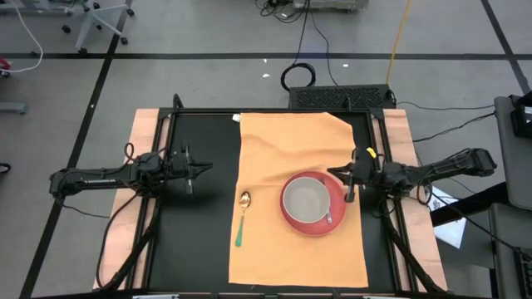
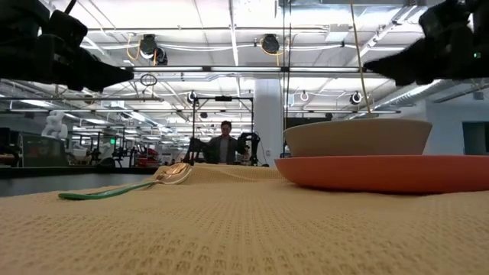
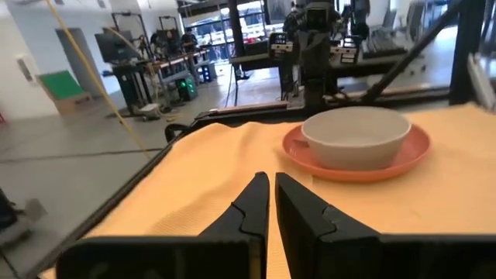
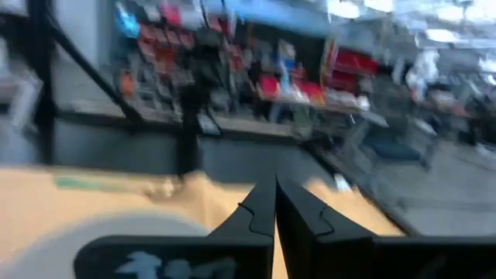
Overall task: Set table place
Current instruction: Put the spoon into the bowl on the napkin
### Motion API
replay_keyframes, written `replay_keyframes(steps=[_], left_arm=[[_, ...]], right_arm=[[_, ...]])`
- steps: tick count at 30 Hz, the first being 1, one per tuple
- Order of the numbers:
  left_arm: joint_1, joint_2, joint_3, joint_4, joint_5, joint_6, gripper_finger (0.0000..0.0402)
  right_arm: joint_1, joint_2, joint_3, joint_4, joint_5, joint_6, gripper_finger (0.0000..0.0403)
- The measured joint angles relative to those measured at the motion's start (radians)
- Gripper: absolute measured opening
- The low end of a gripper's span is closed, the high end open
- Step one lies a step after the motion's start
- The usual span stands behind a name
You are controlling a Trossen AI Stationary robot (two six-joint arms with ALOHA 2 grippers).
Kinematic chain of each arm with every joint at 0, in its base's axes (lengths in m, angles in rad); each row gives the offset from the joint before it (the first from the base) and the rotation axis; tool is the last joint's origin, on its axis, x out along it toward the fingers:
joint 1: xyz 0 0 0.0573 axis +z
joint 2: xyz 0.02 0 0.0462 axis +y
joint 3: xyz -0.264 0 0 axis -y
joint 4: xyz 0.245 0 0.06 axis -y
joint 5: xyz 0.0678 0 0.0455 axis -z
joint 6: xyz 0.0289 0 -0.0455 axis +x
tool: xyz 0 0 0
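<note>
A large orange-tan rectangular cloth placemat (image 1: 274, 149) lies flat on the black tabletop, slightly right of centre, long side running from twelve to six o'clock. It shows faint wrinkles and one folded far corner at one o'clock.

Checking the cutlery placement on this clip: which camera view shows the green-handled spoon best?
The high view: the spoon lies whole on the orange mat, left of the red plate, bowl end away from the near edge. The low view shows it edge-on. The right wrist view gives only a blur; the left wrist view misses it.
</note>
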Motion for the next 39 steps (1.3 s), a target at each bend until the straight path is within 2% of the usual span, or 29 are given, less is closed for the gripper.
replay_keyframes(steps=[4,9,15,17,21,24,26,32,35,39], left_arm=[[0.0,0.0,0.0,0.01,0.0,-0.122,0.0031],[0.0,0.001,0.0,0.004,0.014,-0.242,0.0031],[-0.017,0.097,0.0,0.04,0.201,-0.37,0.0031],[-0.052,0.16,0.0,0.104,0.213,-0.374,0.0031],[-0.146,0.308,0.023,0.27,0.198,-0.344,0.0031],[-0.206,0.418,0.09,0.298,0.147,-0.311,0.0031],[-0.229,0.483,0.149,0.274,0.11,-0.294,0.0031],[-0.243,0.62,0.346,0.094,0.081,-0.242,0.0031],[-0.243,0.647,0.411,0.009,0.037,-0.214,0.0031],[-0.243,0.657,0.445,0.004,0.019,-0.212,0.0031]], right_arm=[[0.0,-0.009,-0.016,0.001,-0.054,-0.009,0.0],[0.001,-0.008,-0.018,-0.006,-0.065,0.003,0.0],[0.002,-0.007,-0.019,-0.037,-0.065,0.024,0.0],[0.002,-0.007,-0.019,-0.048,-0.065,0.031,0.0],[0.002,-0.007,-0.02,-0.054,-0.065,0.057,0.0],[0.002,-0.007,-0.02,-0.054,-0.065,0.072,0.0],[0.002,-0.007,-0.02,-0.054,-0.065,0.072,0.0],[0.002,-0.007,-0.021,-0.052,-0.06,0.073,0.0],[0.002,-0.007,-0.021,-0.051,-0.06,0.073,0.0],[0.002,-0.007,-0.021,-0.047,-0.059,0.084,0.0]])
